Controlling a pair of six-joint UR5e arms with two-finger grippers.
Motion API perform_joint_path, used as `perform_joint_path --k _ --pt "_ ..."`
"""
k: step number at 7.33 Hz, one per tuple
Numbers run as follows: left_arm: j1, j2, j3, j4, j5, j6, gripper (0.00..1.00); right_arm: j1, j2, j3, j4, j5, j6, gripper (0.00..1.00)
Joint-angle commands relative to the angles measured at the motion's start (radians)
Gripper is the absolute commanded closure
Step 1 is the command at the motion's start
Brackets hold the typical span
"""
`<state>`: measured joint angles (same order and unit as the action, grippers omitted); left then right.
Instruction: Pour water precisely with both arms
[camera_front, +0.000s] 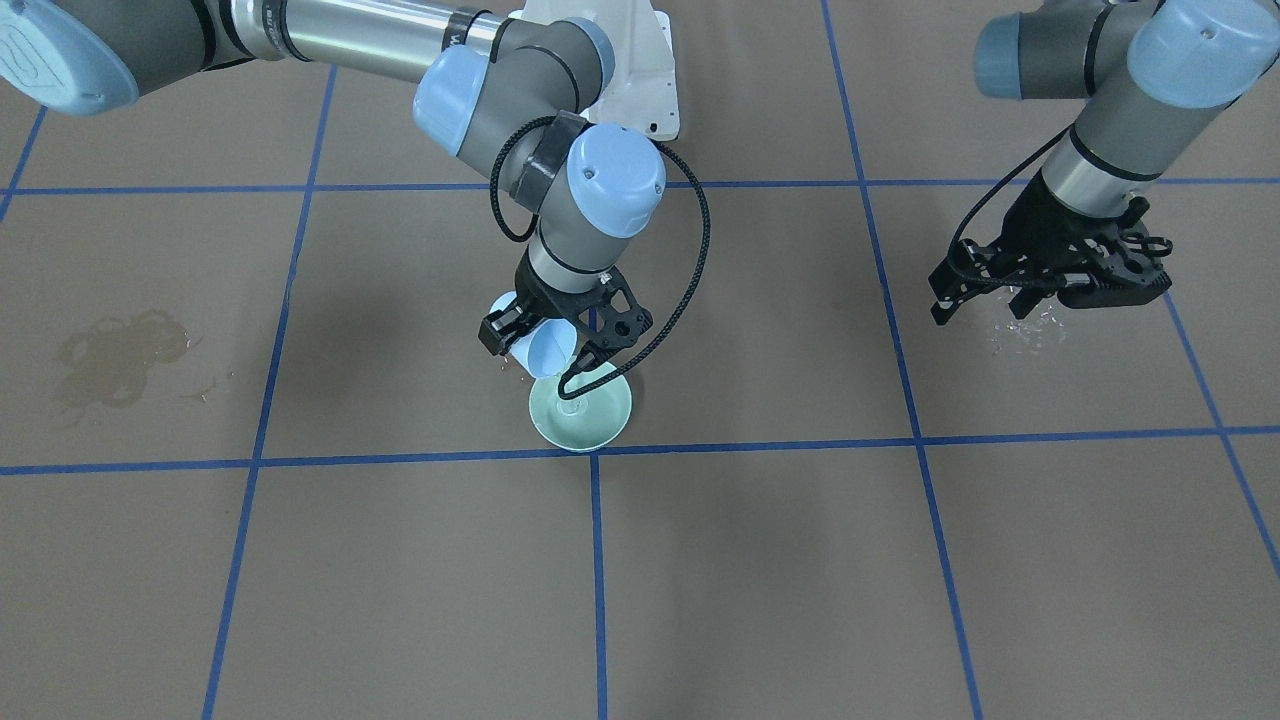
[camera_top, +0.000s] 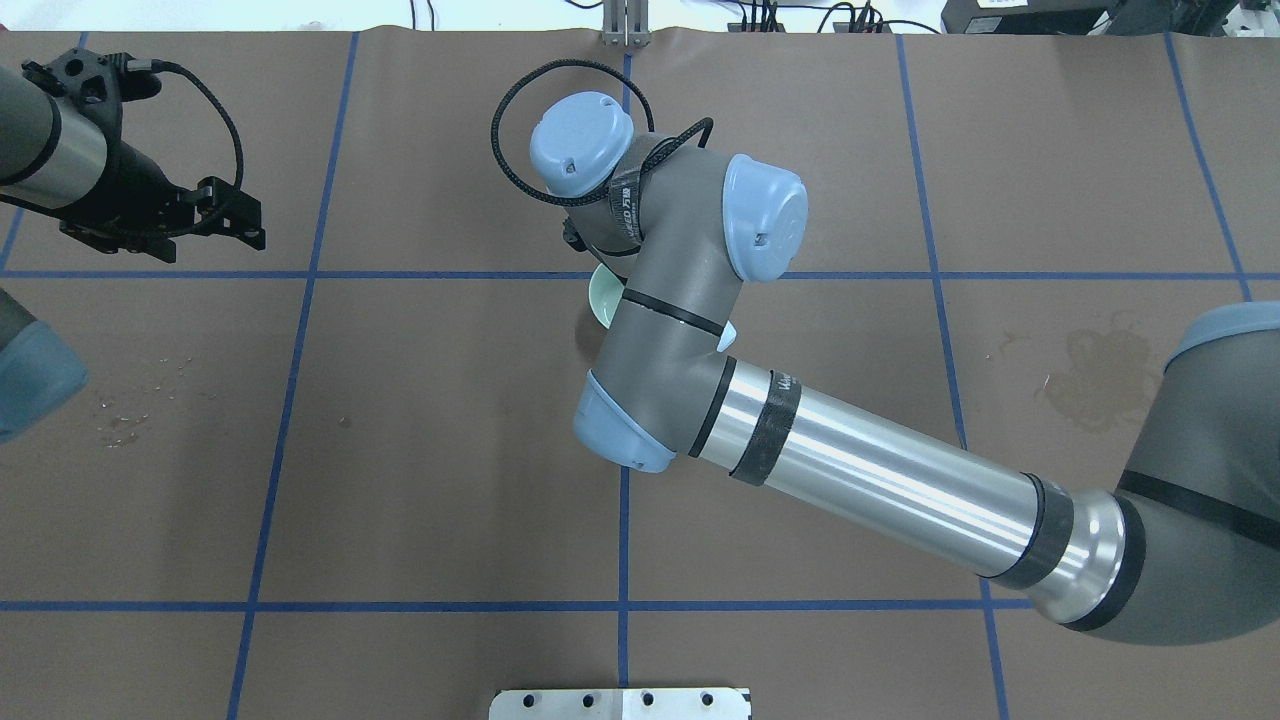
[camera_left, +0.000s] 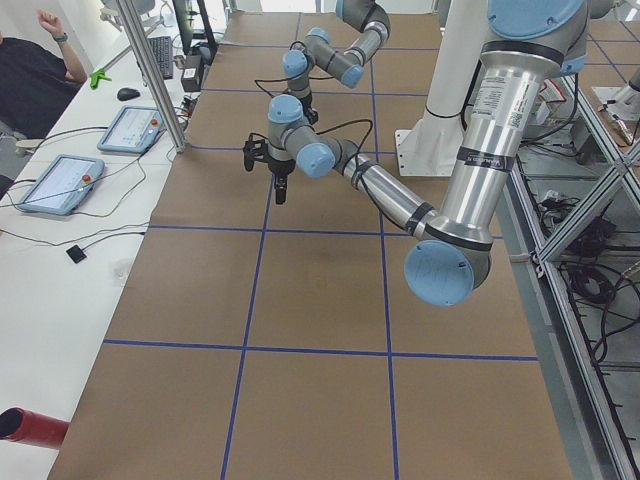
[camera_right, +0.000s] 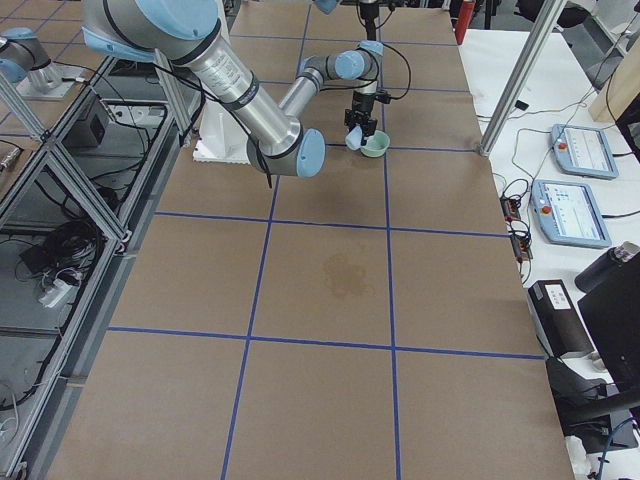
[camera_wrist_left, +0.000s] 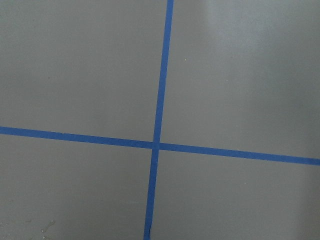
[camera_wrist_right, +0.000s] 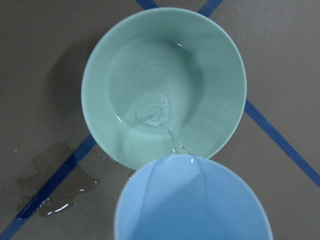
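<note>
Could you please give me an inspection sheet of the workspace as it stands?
Surface: brown table with blue tape grid; puddle beside green bowl, stain, droplets.
Job's things: blue cup tilted, water running into bowl.
Clutter: nothing seen.
Grippers: right gripper shut on cup; left gripper open, empty.
Cables: black cable loops off right wrist, hangs by bowl.
Surroundings: pendants, operator beside table.

From overhead the right arm (camera_top: 700, 330) covers the right tool (camera_front: 545, 345) completely, leaving only a sliver of the green bowl (camera_top: 603, 298) beneath that tool. In the right wrist view the blue cup (camera_wrist_right: 192, 200) in that tool is cut off by the bottom edge, the fingers out of frame. The left tool (camera_top: 255, 227) has its jaws apart; its wrist view shows only tabletop (camera_wrist_left: 75, 65).
</note>
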<state>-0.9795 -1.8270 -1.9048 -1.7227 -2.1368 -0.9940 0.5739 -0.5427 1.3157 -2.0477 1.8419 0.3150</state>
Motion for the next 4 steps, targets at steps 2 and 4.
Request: perform_joint_path --k 2,4 --pt "-0.002 0.008 -0.011 0.000 0.000 0.000 0.00 0.000 0.098 -0.125 -0.097 -0.032 -0.004 1.00" --pt "-0.001 0.011 -0.013 0.000 0.002 -0.001 0.00 -0.002 0.118 -0.130 -0.164 -0.046 -0.004 1.00"
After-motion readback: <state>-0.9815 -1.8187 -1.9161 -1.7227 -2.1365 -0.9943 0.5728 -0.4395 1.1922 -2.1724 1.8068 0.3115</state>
